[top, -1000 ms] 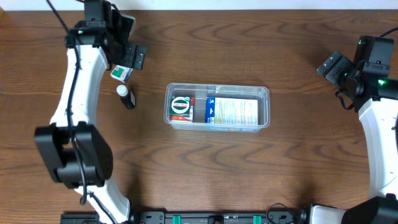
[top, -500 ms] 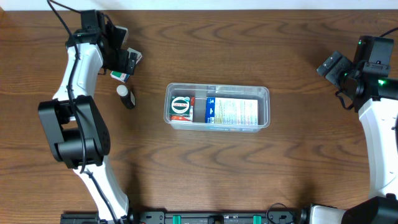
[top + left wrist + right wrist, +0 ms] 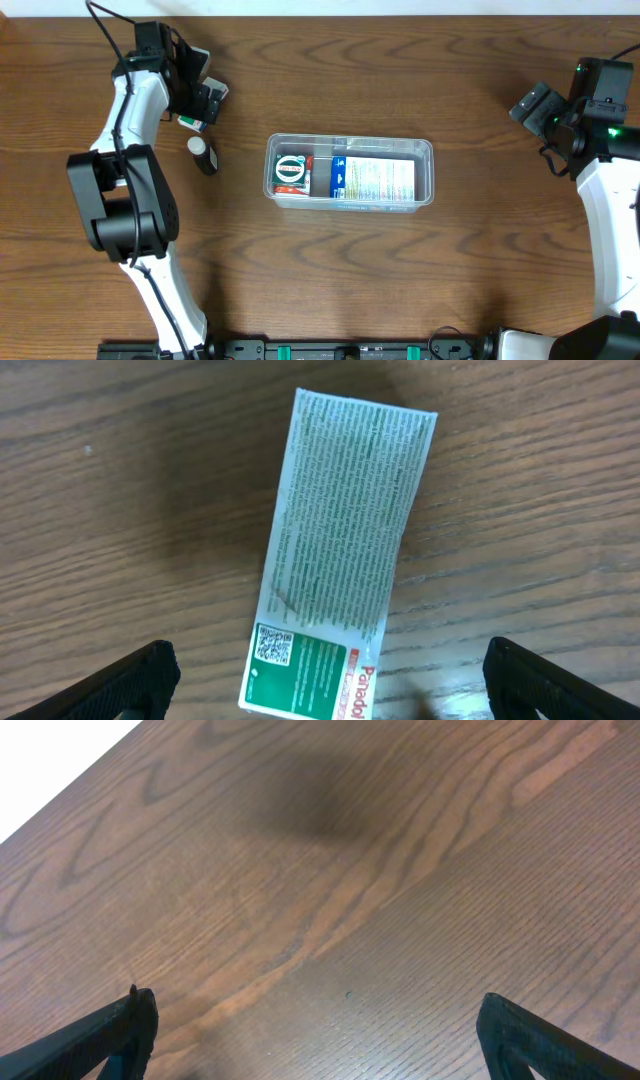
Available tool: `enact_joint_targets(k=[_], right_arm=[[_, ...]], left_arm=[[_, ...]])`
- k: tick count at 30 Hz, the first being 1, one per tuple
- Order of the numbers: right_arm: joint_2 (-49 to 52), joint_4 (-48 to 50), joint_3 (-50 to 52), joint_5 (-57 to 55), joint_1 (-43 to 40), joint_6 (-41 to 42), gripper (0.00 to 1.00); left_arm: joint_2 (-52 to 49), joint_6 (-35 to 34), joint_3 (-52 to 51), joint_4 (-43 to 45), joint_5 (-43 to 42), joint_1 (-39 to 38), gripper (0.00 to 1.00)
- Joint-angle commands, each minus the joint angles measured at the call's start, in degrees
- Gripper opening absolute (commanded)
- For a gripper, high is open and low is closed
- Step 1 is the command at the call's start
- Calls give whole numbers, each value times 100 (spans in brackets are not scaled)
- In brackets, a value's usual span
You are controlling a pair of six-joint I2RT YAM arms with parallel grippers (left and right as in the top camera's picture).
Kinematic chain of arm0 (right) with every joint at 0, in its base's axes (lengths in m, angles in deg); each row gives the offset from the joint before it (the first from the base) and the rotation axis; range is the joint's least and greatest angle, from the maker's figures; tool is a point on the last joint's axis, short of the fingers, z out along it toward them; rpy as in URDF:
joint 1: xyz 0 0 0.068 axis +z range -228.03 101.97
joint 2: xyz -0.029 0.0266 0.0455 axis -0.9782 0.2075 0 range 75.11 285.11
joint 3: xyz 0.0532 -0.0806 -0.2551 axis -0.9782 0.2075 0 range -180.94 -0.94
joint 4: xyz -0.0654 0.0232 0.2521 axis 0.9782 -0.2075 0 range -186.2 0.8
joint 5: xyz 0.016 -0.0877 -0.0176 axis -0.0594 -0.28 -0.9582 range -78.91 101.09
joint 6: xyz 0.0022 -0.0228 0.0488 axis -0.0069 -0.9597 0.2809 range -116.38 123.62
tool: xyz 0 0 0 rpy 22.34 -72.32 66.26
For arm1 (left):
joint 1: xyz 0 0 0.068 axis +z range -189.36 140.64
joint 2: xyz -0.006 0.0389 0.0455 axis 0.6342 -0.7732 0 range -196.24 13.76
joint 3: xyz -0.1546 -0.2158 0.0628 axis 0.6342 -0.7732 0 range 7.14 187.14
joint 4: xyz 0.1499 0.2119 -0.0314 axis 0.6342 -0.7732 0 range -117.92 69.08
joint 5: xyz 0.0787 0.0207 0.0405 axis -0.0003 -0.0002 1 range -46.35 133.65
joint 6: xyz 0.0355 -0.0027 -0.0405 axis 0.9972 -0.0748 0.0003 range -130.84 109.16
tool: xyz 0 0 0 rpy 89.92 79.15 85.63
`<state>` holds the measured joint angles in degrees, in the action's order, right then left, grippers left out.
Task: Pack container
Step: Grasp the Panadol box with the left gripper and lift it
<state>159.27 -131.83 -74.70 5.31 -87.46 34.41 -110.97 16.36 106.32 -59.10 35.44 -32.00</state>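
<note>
The clear container sits mid-table and holds a blue-and-white box and a red box with a round green-and-white thing on it. My left gripper hovers open at the far left over a white-and-green Panadol box. In the left wrist view that box lies flat on the wood, its green end between the wide-apart fingers of the gripper. My right gripper stands open at the far right, with only bare wood between the fingers of the gripper.
A small dark bottle with a white cap lies just in front of the Panadol box, left of the container. The table's far edge runs close behind the left gripper.
The left arm's elbow has swung toward the back of the table and the left gripper has shifted slightly left over the Panadol box. The right arm has not moved.
</note>
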Motion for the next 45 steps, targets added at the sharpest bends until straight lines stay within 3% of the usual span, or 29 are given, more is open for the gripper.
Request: enact_joint_targets(k=[1, 16, 21, 45], right_arm=[[7, -15, -22, 0, -35, 44, 99], [7, -15, -22, 0, -35, 44, 99], [7, -15, -22, 0, -35, 44, 99], [7, -15, -22, 0, -35, 44, 99]], left_arm=[[-170, 151, 101, 68, 22, 7, 98], [-369, 175, 48, 479, 26, 9, 99], [-372, 173, 37, 490, 24, 7, 86], [-616, 319, -87, 551, 24, 7, 86]])
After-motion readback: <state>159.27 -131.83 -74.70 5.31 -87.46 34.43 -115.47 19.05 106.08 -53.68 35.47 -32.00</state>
